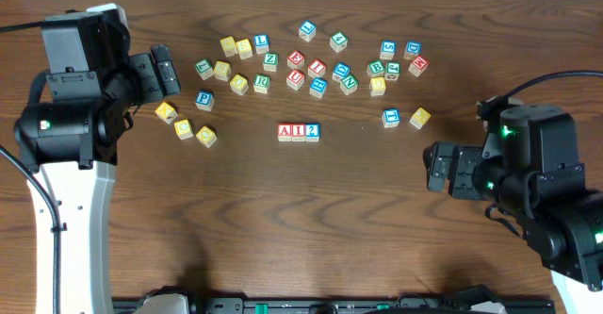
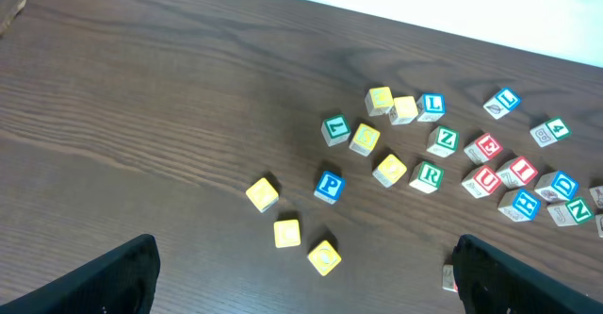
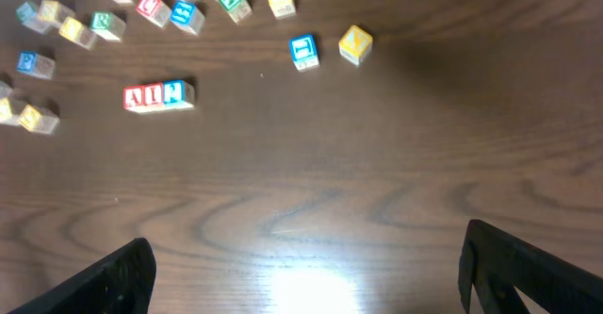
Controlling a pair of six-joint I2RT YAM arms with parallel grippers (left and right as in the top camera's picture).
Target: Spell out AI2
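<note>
Three blocks stand side by side in a row at the table's middle: a red A (image 1: 285, 132), a red I (image 1: 299, 132) and a blue 2 (image 1: 312, 132). The row also shows in the right wrist view (image 3: 158, 96). My left gripper (image 1: 162, 68) is open and empty at the far left, up beside the loose blocks; its fingers show at the bottom corners of the left wrist view (image 2: 301, 281). My right gripper (image 1: 439, 166) is open and empty at the right, well away from the row; its fingers frame bare wood (image 3: 306, 276).
Several loose letter and number blocks lie scattered along the back of the table (image 1: 320, 64). Three yellow blocks (image 1: 184, 125) sit at the left near a blue P (image 1: 204, 99). A blue block (image 1: 391, 118) and a yellow block (image 1: 420, 117) sit at the right.
</note>
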